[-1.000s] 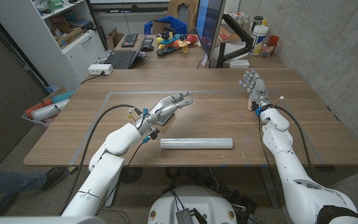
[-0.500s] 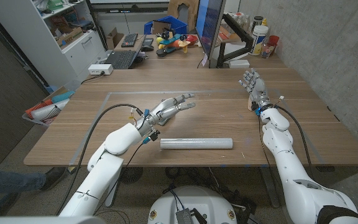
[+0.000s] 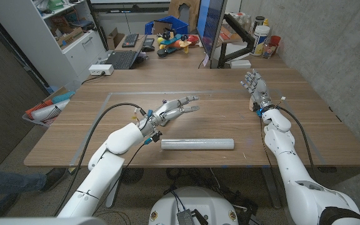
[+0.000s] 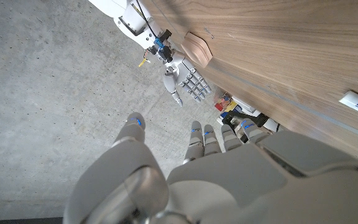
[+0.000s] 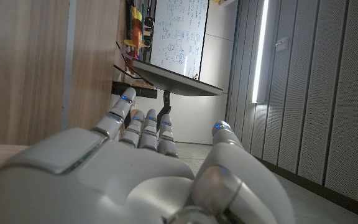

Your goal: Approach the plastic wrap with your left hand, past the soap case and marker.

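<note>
Head view: a roll of plastic wrap [image 3: 197, 144] lies on its side on the wooden table [image 3: 217, 112], near the front edge, running left to right. Long, thin, clear-silvery and glossy, with a pale highlight along its length. Left hand [image 3: 171, 109] sits above the table just behind the roll's left end, apart from it, fingers stretched out and spread toward the table's middle, holding nothing. Black cable loops along the left forearm [image 3: 120, 139]. Right hand [image 3: 255, 89] stands at the far right part of the table, well apart from the roll, fingers upright and slightly apart, holding nothing. Beyond the table: a keyboard [image 3: 122, 59], a blue bin [image 3: 165, 27], a dark monitor [image 3: 210, 25] and a white shelf [image 3: 64, 31] at the left. A person's leg and shoe [image 3: 17, 181] show at the lower left corner.

Left wrist view: palm side of the left hand [image 4: 185, 174] in grey, fingers [image 4: 204, 134] extended and apart, nothing in the grip. Underside-turned table surface [image 4: 278, 56] across the picture, with the right hand [image 4: 188, 84] visible far off, fingers spread.

Right wrist view: palm side of the right hand [image 5: 142, 168], fingers [image 5: 143, 127] straight and close side by side, thumb set apart, empty. Wood grain of the table [image 5: 36, 62] beside it, the monitor [image 5: 173, 74] and a grey slatted wall [image 5: 316, 93] beyond.
</note>
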{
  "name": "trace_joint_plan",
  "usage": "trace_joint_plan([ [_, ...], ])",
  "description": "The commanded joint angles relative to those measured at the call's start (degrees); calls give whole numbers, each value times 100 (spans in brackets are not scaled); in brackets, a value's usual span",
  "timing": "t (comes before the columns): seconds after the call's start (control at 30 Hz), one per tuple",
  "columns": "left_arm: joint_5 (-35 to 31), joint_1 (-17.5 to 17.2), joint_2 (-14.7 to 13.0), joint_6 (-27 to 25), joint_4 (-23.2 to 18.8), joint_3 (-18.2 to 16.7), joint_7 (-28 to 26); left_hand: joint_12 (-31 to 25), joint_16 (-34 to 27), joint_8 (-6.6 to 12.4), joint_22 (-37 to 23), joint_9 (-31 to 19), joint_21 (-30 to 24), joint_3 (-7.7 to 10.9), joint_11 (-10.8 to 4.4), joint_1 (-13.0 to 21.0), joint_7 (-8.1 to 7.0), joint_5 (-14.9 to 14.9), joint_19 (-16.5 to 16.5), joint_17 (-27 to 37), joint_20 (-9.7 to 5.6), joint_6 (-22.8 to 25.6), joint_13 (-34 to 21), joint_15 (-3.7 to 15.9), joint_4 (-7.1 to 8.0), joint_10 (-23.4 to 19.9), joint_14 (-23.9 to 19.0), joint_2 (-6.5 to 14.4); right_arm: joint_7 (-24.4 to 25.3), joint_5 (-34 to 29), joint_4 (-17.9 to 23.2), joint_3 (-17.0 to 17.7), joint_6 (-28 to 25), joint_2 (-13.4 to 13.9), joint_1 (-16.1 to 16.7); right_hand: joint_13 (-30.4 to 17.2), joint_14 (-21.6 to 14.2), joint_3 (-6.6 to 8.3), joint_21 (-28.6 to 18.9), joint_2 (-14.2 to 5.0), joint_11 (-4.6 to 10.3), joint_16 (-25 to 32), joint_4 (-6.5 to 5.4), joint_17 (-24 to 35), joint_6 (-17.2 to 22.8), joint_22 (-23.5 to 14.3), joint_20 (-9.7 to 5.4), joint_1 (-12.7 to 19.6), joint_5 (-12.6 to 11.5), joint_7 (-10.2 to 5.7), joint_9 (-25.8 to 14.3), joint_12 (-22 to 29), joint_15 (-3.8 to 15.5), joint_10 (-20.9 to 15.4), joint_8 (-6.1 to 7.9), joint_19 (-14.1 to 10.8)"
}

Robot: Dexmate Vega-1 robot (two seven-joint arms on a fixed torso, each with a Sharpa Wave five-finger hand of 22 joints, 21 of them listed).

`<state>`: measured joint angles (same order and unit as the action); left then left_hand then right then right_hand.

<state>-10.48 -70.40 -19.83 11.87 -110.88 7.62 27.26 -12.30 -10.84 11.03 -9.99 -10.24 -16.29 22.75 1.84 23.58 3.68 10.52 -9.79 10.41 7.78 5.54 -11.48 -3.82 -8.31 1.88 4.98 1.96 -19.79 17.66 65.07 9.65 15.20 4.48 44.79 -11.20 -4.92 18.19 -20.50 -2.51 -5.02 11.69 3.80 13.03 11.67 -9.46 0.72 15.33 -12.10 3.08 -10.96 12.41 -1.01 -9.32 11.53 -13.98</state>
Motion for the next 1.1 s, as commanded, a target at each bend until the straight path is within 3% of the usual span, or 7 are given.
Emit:
trace_joint_plan([
  [0.03, -143, 85, -107, -34, -39, 101, 93, -10, -3, 21, -31, -24, 6, 3, -23, 80, -13, 9, -161, -5, 26, 41, -1, -12, -31, 1, 28, 4, 9, 7, -29, 27, 53, -3, 12, -18, -36, 24, 25, -8, 9, 41, 22, 18, 38, -19, -7, -52, -22, -23, 6, -10, 0, -51, -14, -66],
  [1.1, -723, 158, -450, -169, -292, 211, 215, -16, -3, 23, -37, -26, 71, 48, -47, 228, -35, 11, -128, -5, 76, 74, -3, -2, -73, -11, 25, 25, -17, -84, -182, -73, 131, -25, -191, -20, -37, 22, 106, -16, 8, 38, 39, -2, 36, -21, 4, -69, -22, -31, 6, -32, -4, -48, -19, -91],
])
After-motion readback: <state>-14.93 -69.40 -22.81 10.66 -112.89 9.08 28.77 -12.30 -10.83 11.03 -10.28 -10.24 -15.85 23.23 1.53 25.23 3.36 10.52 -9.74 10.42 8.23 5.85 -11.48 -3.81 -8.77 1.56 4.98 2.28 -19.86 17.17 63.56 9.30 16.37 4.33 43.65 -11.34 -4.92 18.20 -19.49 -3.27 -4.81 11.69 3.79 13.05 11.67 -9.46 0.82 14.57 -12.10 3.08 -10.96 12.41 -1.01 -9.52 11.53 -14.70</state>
